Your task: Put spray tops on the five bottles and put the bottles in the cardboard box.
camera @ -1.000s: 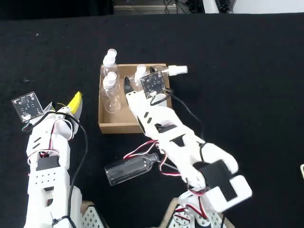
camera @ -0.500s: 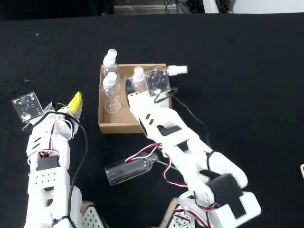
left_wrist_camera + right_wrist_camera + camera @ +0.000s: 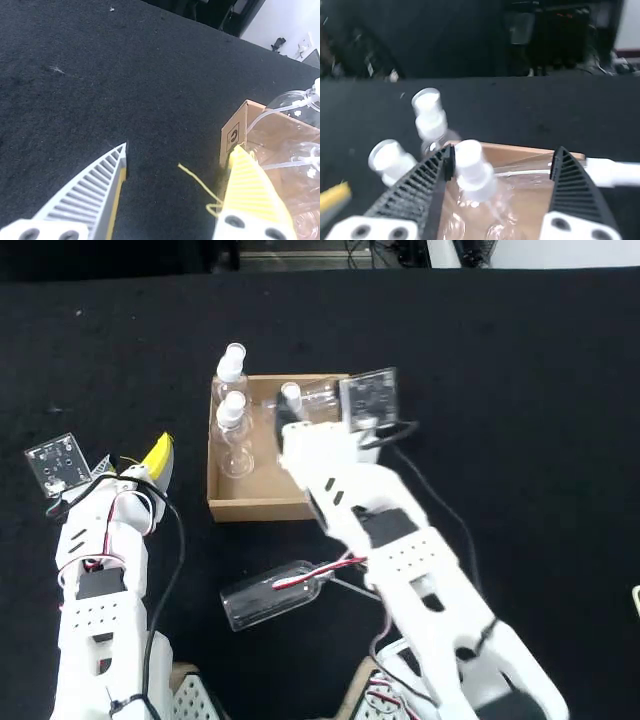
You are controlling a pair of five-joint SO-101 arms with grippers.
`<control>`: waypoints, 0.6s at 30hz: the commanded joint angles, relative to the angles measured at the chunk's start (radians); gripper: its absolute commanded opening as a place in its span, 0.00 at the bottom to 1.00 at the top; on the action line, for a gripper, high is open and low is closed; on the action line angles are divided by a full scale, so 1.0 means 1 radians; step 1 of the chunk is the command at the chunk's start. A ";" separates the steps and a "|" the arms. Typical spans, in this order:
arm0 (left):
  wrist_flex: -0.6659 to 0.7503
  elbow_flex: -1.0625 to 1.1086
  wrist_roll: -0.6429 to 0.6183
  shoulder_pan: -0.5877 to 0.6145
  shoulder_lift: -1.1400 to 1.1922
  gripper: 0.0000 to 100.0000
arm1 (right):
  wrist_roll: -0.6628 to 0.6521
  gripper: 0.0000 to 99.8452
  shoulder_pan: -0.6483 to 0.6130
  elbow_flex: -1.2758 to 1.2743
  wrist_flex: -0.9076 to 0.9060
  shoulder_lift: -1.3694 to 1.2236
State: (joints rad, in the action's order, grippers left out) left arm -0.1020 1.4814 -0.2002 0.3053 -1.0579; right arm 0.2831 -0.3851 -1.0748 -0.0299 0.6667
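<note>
Mostly boxed: on the black table point(image 3: 520, 390), one bottle point(image 3: 268, 595) lies outside.
The right arm point(image 3: 400, 540) lies over the cardboard box point(image 3: 240, 508), hiding its right side. The left gripper point(image 3: 179, 147) gapes empty beside the box. The right gripper point(image 3: 503, 152) is spread wide around an upright capped bottle point(image 3: 470, 165); contact is unclear. Two more capped bottles point(image 3: 232, 430) stand at the box's left side. A white spray top point(image 3: 612, 171) is cut off.
</note>
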 commanded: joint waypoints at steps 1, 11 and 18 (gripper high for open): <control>0.023 -0.022 0.003 0.008 -0.015 0.30 | 0.141 0.28 0.115 0.062 -0.118 0.099; 0.021 -0.016 0.002 0.008 -0.015 0.30 | 0.425 0.28 0.133 0.369 -0.339 -0.165; 0.020 -0.016 0.000 0.007 -0.015 0.30 | 0.583 0.28 0.110 0.519 -0.341 -0.386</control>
State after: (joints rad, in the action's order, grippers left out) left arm -0.1020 1.4814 -0.2002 0.3053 -1.0579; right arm 0.8078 -0.2578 -0.6559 -0.3644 0.3230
